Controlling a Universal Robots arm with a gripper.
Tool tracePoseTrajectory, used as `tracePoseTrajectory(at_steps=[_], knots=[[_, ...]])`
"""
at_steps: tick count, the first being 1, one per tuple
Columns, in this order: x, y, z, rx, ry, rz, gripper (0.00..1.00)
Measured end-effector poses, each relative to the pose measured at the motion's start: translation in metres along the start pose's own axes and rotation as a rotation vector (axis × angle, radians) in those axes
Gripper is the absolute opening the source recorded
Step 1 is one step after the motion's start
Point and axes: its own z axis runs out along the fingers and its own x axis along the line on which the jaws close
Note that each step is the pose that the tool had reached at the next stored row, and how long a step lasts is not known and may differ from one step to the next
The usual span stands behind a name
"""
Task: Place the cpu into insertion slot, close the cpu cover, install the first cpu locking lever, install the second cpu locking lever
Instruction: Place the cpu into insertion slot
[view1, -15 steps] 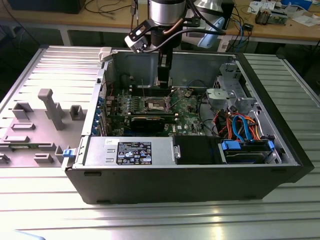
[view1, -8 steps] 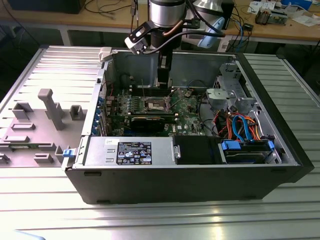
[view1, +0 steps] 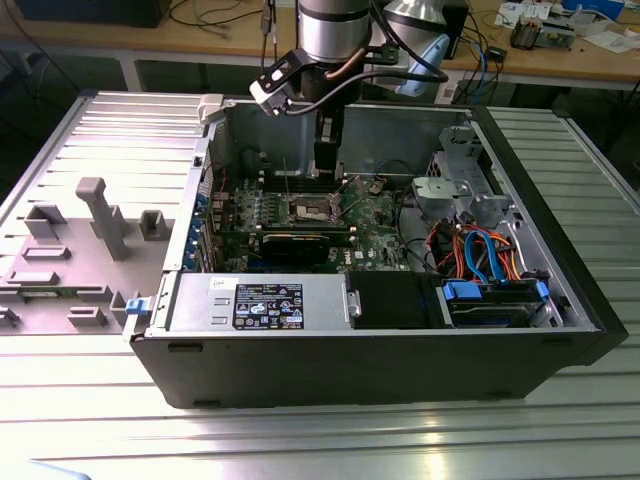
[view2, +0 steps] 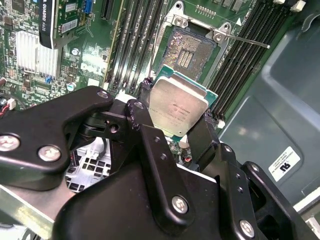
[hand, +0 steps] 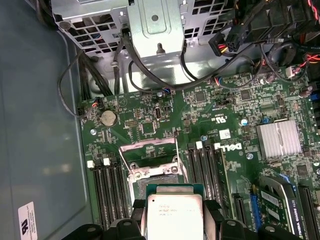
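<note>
— Table (view1: 90, 440) first: what is it?
— Ribbed grey metal. On the exterior view's left lies a grey moulded fixture (view1: 90, 235). In the middle stands an open computer case (view1: 380, 365), and the arm (view1: 335, 30) hangs into it from above. A wooden workbench (view1: 560, 60) strewn with cables runs behind.
— Anything hard to make out?
— In the exterior view the gripper's tips are lost among the motherboard (view1: 385, 212) parts. In the first wrist view the cpu (hand: 174, 214) hides the near edge of the insertion slot (hand: 155, 175). The cpu cover (hand: 150, 145) seems swung up off the slot, though I cannot be sure.
— And the chip against the fingers?
— In the second wrist view the gripper (view2: 175, 117) clamps it. Black fingers (view2: 144, 112) press on two opposite edges, with the silvery face showing. The chip hangs over the board just beside the bare slot, apart from it.
</note>
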Motion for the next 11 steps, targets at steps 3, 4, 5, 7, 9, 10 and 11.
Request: tracePoseTrajectory(at_steps=[3, 4, 5, 7, 9, 10, 11], knots=[[0.0000, 0.0000, 0.0003, -0.0001, 0.0002, 0.000, 0.54], [0.0000, 0.0000, 0.0003, -0.0001, 0.0001, 0.000, 0.54], [0.0000, 0.0000, 0.0003, -0.0001, 0.0002, 0.000, 0.54], [0.0000, 0.0000, 0.0004, -0.0001, 0.0002, 0.000, 0.54], [0.0000, 0.0000, 0.0004, -0.0001, 0.0002, 0.000, 0.54], [0.0000, 0.0000, 0.0004, 0.0000, 0.0001, 0.000, 0.54], [0.0000, 0.0000, 0.0004, -0.0001, 0.0001, 0.000, 0.54]])
